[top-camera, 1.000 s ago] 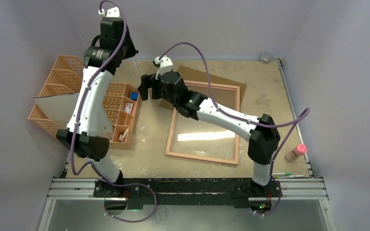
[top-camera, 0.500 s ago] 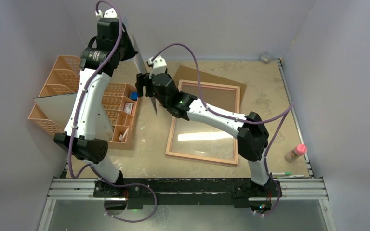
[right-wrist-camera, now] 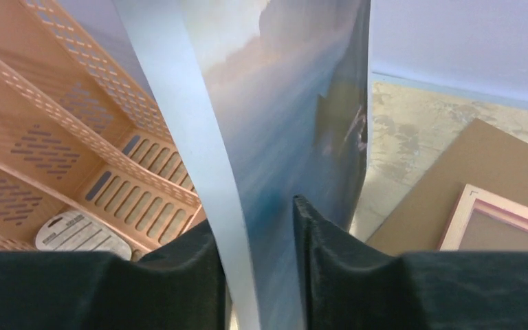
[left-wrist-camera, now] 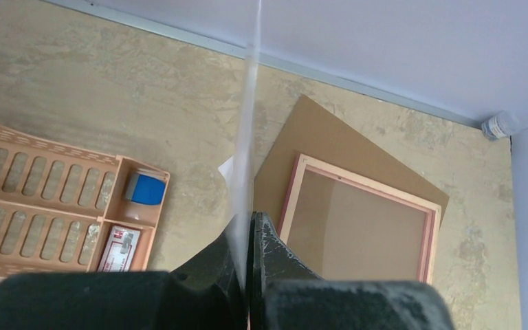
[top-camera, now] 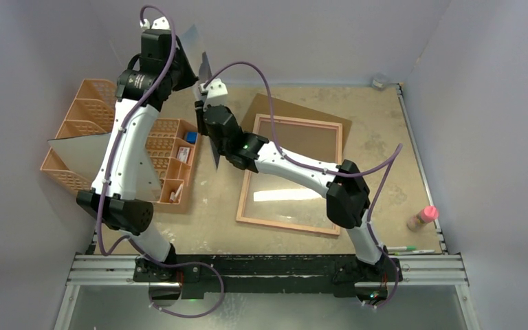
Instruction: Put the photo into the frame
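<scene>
**Top view.** The left gripper (top-camera: 187, 71), at the upper left, is pressed together on the top of the photo (top-camera: 205, 67), a large paper print that hangs on edge above the tan tabletop (top-camera: 385, 137). Just below it, the right gripper (top-camera: 201, 106) sits at the same sheet. The frame (top-camera: 285, 223), a large rectangle with a thin pink border and a clear pane, lies flat right of centre. Its upper end overlaps a flat brown backing board (top-camera: 278, 106). An orange plastic organiser tray (top-camera: 172, 165) fills the left side, with a greyish-white sheet (top-camera: 75, 144) lying across it. A pink-capped bottle (top-camera: 423, 216) stands at the right edge.

**Left wrist view.** The print shows edge-on as a pale strip running up the middle of the picture. At the bottom centre, the two dark fingers (left-wrist-camera: 275, 254) are closed tight on its lower end. The frame and board lie at the right and the organiser at the left.

**Right wrist view.** The print rises from the bottom centre, with blue sea and a dark headland on its right face and a plain white band on its left. The right gripper's fingers (right-wrist-camera: 323, 247) stand one on each side of it, spread wider than the sheet is thick. Whether either pad touches the paper cannot be told. A corner of the frame shows at the lower right.
</scene>
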Controlling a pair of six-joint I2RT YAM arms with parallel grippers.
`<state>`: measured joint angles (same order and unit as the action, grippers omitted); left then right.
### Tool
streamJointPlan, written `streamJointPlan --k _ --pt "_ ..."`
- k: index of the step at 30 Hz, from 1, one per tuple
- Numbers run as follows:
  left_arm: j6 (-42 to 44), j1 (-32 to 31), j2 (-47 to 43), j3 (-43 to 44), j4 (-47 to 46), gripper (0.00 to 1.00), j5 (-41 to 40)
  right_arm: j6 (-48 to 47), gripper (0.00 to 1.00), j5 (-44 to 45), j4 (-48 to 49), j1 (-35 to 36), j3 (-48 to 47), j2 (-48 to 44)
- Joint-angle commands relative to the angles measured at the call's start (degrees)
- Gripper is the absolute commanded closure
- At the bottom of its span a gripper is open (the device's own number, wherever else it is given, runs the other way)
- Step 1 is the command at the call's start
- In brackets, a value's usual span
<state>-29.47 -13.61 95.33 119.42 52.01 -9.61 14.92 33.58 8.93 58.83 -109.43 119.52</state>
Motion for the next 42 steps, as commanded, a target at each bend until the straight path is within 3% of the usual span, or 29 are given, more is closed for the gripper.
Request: streamJointPlan --k 1,10,12,14,17,21,26,34,42 --pt "-1.09 0.32 -2.99 -1.05 -0.48 1.00 1.81 -2.42 0.69 3.84 0.83 0.21 -2.89 -0.78" --pt "-1.36 0.32 -3.95 -1.55 -0.67 1.00 2.22 -2.51 1.00 5.83 -0.71 0.26 -3.60 -0.61" --pt "-1.31 0.28 -4.16 -1.54 -0.89 0.93 2.27 -2.47 1.00 6.07 -0.84 0.23 -3.32 -0.98" --pt "-1.12 0.33 -4.39 -1.49 -1.25 0.78 2.58 -2.46 1.00 6.06 -0.84 0.23 -2.97 -1.57" --pt "-0.81 0.33 -5.03 -1.60 -2.45 0.46 2.69 -2.48 1.00 4.18 -1.10 0.23 -1.94 -2.61" --pt "0.04 0.33 -7.00 -2.20 -5.52 0.23 2.75 -3.10 1.00 0.50 -1.45 0.06 -1.04 -3.49" --pt "1.26 0.29 -10.14 -2.67 -8.35 0.17 1.87 -1.97 1.00 -4.96 -2.14 -1.09 -1.21 -4.31" --pt "1.62 0.26 -18.77 -5.71 -16.55 0.16 2.28 2.91 1.00 -14.71 -4.95 -2.61 -6.64 -6.82" --pt "2.91 0.25 -20.55 -6.26 -16.25 0.16 1.60 17.03 1.00 -25.02 -12.37 -8.99 -7.02 -11.28"
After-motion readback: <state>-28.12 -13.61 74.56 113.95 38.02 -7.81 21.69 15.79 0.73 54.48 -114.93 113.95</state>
